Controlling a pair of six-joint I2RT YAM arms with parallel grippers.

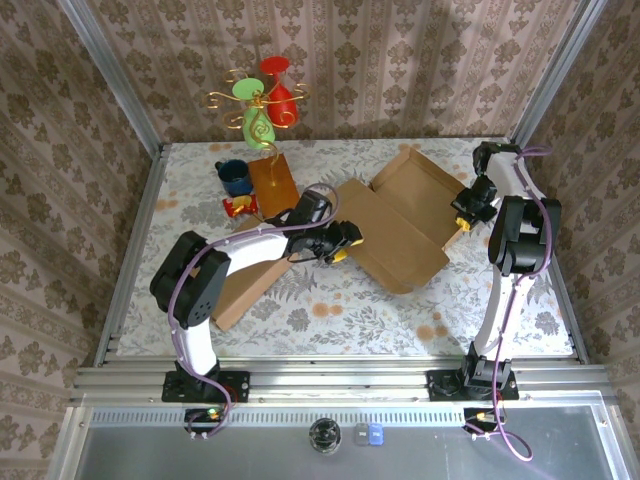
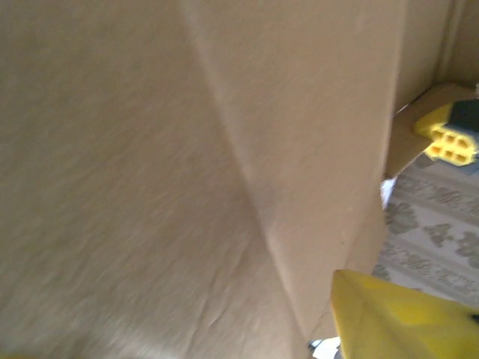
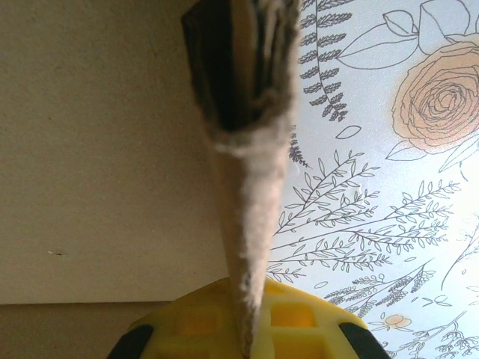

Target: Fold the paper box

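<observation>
One paper box (image 1: 400, 225), right tool (image 1: 466, 220) clenched on its edge, left tool (image 1: 346, 246) mid-box, grip unclear.

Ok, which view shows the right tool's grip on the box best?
Right wrist: the paper box edge sits pinched in the right tool. Top external shows that grip small, at the box's right corner. Left wrist gives blurred cardboard panels.

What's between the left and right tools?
The box: its open cardboard spans the stretch between the left tool and the right tool, in the top view.
</observation>
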